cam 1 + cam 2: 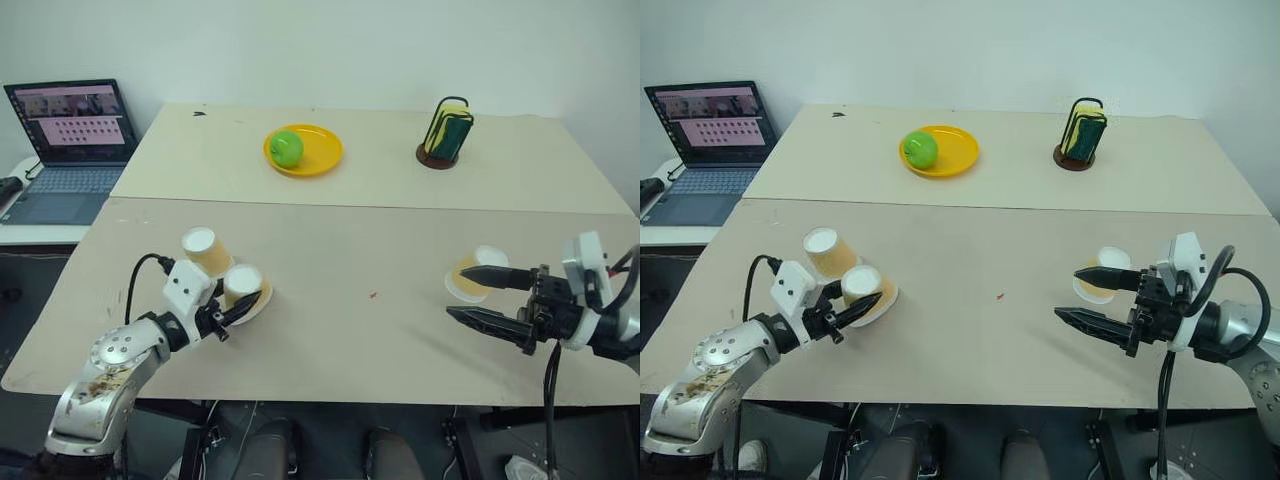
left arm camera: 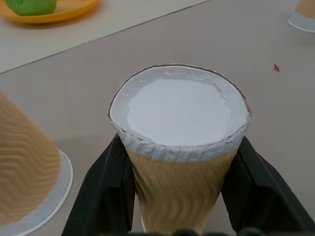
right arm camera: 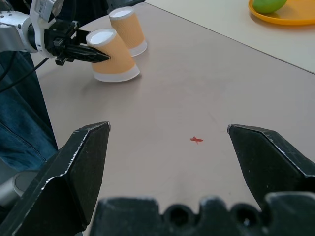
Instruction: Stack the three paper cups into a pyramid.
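Cups sit in two places: two upside down on the table [image 1: 330, 330] by my left gripper [image 1: 243, 307], a third cup [image 1: 478, 272] far off beside my right gripper [image 1: 483, 296]. My left gripper has closed on the nearer cup [image 2: 179, 147], one finger on each ribbed side, its white base up and its axis leaning slightly. The other left-side cup [image 1: 205, 251] stands just behind it. My right gripper is spread wide, holding nothing, and is the nearer arm for that third cup.
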`<state>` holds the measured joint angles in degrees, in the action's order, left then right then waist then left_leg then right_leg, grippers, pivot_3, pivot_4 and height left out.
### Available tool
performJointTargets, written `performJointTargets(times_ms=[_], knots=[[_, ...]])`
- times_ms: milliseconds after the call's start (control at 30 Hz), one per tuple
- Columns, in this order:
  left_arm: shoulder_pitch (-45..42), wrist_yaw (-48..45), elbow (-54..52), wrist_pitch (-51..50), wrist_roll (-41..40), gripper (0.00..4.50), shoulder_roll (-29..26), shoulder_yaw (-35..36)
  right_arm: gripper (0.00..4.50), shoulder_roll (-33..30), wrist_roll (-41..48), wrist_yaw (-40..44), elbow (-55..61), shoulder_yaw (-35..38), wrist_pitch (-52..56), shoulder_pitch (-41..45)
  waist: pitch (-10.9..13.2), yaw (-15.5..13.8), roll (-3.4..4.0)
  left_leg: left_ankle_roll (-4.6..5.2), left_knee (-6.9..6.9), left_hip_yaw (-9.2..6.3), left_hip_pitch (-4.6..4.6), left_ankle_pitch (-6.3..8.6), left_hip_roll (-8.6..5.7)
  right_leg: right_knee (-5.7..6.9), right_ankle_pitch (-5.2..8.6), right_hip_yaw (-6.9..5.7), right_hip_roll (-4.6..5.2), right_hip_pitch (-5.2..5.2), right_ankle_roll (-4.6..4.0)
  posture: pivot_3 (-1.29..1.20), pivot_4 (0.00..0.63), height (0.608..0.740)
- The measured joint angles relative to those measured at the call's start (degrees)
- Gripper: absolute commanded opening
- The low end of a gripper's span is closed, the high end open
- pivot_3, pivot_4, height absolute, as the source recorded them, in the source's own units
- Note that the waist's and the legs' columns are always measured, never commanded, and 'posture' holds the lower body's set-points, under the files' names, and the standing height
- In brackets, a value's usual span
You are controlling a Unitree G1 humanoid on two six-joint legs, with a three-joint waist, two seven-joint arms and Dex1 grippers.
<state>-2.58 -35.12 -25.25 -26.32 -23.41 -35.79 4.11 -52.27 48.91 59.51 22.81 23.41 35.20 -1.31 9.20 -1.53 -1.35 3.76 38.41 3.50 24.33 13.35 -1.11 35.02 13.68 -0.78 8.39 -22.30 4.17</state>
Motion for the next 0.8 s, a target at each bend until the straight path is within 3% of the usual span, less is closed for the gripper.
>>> performJointTargets(times_ms=[267,433,800], knots=[[-15.8,-1.7,8.2,5.8,9.0,1.95,8.0,-14.8,4.50,1.2,-0.4,-1.1,0.6,0.3,0.0,-1.1,0.0,-0.7,0.00,0.70,0.37,0.03,0.19,-0.15,-0.06,0.03,-0.06,0.03,-0.03,0.10,0.11,0.00,0.150,0.726],[-20.1,-4.0,20.2,12.2,12.2,1.95,17.3,-21.9,4.50,1.3,-0.4,-2.4,2.5,2.3,0.0,-3.8,0.0,-0.8,0.00,0.77,0.44,0.02,0.33,-0.17,-0.06,0.04,-0.08,0.01,-0.04,0.04,0.14,0.00,0.150,0.726],[-31.9,-6.8,43.7,23.9,16.2,1.95,28.3,-23.6,4.50,3.7,0.0,-6.1,7.6,7.4,0.0,-9.8,0.0,-0.8,0.00,0.90,0.58,0.02,0.41,-0.15,-0.09,0.02,-0.14,0.00,-0.04,0.04,0.26,0.00,0.150,0.726]])
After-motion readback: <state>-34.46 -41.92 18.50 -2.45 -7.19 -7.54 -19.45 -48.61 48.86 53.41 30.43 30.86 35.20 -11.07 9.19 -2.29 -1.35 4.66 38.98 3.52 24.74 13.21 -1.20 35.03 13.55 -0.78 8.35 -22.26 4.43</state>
